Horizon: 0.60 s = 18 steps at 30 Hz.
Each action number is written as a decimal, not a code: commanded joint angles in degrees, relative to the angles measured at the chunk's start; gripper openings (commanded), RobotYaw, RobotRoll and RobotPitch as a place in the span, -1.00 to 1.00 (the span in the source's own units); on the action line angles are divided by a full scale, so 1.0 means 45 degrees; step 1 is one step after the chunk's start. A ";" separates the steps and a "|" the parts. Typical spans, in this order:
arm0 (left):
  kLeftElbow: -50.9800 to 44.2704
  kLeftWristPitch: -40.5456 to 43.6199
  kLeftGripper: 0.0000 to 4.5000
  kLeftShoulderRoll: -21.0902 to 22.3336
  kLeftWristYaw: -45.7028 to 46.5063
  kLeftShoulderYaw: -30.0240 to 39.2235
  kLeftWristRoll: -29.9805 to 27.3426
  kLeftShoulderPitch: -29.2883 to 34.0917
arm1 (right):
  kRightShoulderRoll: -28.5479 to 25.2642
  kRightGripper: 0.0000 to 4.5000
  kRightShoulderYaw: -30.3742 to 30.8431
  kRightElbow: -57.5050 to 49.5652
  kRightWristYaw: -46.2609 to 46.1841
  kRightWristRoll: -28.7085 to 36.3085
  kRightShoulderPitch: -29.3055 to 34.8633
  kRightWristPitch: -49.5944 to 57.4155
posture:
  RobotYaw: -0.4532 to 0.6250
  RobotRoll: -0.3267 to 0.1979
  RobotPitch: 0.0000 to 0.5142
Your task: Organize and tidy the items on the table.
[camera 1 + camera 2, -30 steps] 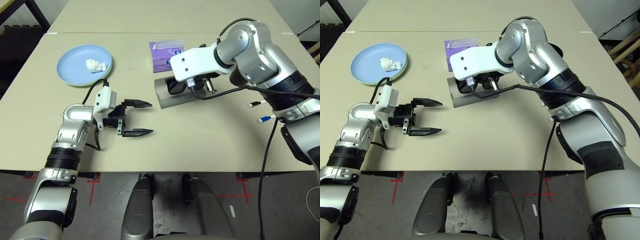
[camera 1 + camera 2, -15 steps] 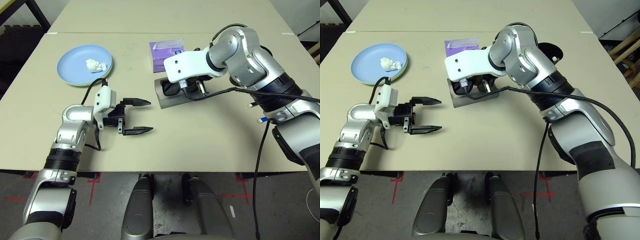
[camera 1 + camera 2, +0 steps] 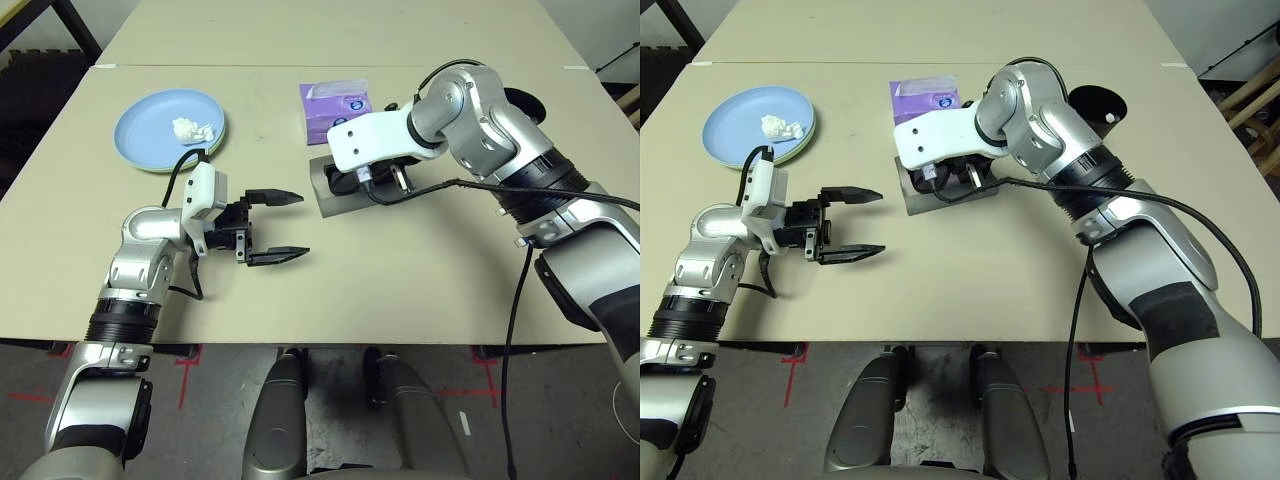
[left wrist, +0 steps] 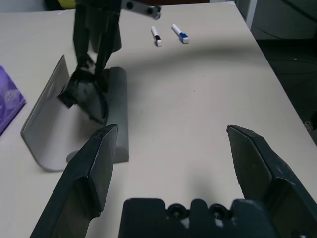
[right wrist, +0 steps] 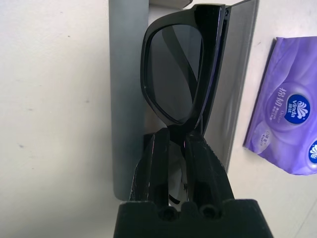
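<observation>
My right gripper (image 5: pixel 178 138) is shut on the bridge of the black sunglasses (image 5: pixel 181 74) and holds them upright inside the open grey glasses case (image 3: pixel 338 204). My left gripper (image 3: pixel 300 225) stands open above bare table (image 3: pixel 420 290), left of the case, with nothing between its fingers. A light blue plate (image 3: pixel 150 125) lies stacked on a pale green plate at the far left, and the white tissue wad (image 3: pixel 192 130) rests on it. Two white pens (image 4: pixel 156 35) lie to the right of the case. The black cup (image 3: pixel 1095 103) stands behind my right arm.
A purple tissue pack (image 3: pixel 335 100) lies just behind the case. A seam where a second table (image 3: pixel 300 30) joins runs across the back. My right arm's black cable (image 3: pixel 520 300) hangs over the table's right front.
My right arm has swung left and lowered the sunglasses further into the case. My left gripper has shifted slightly toward the case, still open.
</observation>
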 commanded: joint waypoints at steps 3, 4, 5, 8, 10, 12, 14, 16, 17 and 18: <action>-0.0460 0.0212 1.00 0.0128 0.0067 0.0072 -0.0140 0.0376 | 0.0261 -0.86 0.0168 0.0555 -0.0231 -0.0255 -0.0094 -0.0367 | 0.32 0.25 -0.08; -0.0492 0.0227 1.00 0.0144 0.0076 0.0073 -0.0140 0.0392 | 0.0295 -0.86 0.0150 0.0623 -0.0253 -0.0283 -0.0107 -0.0403 | 0.32 0.25 -0.08; -0.0520 0.0240 1.00 0.0156 0.0087 0.0071 -0.0140 0.0408 | 0.0320 -0.86 0.0136 0.0678 -0.0270 -0.0301 -0.0120 -0.0433 | 0.33 0.25 -0.08; -0.0539 0.0223 1.00 0.0206 0.0073 0.0047 -0.0117 0.0439 | 0.0372 -0.86 0.0112 0.0780 -0.0275 -0.0324 -0.0150 -0.0498 | 0.33 0.25 -0.08; -0.0556 0.0221 1.00 0.0224 0.0066 0.0032 -0.0110 0.0456 | 0.0393 -0.86 0.0117 0.0808 -0.0244 -0.0339 -0.0130 -0.0525 | 0.33 0.25 -0.08; -0.0552 0.0215 1.00 0.0238 0.0052 0.0028 -0.0110 0.0473 | 0.0440 -0.86 0.0121 0.0841 -0.0218 -0.0354 -0.0105 -0.0539 | 0.33 0.25 -0.08; -0.0551 0.0215 1.00 0.0242 0.0049 0.0022 -0.0101 0.0489 | 0.0479 -0.86 0.0114 0.0854 -0.0154 -0.0328 -0.0087 -0.0534 | 0.33 0.25 -0.08; -0.0551 0.0218 1.00 0.0245 0.0050 0.0019 -0.0093 0.0491 | 0.0516 -0.86 0.0115 0.0919 -0.0104 -0.0315 -0.0111 -0.0549 | 0.33 0.25 -0.08; -0.0548 0.0218 1.00 0.0246 0.0049 0.0019 -0.0092 0.0490 | 0.0534 -0.86 0.0120 0.0977 -0.0094 -0.0319 -0.0138 -0.0571 | 0.33 0.25 -0.08; -0.0544 0.0209 1.00 0.0247 0.0047 0.0019 -0.0088 0.0497 | 0.0556 -0.86 0.0133 0.1057 -0.0092 -0.0330 -0.0171 -0.0609 | 0.33 0.25 -0.09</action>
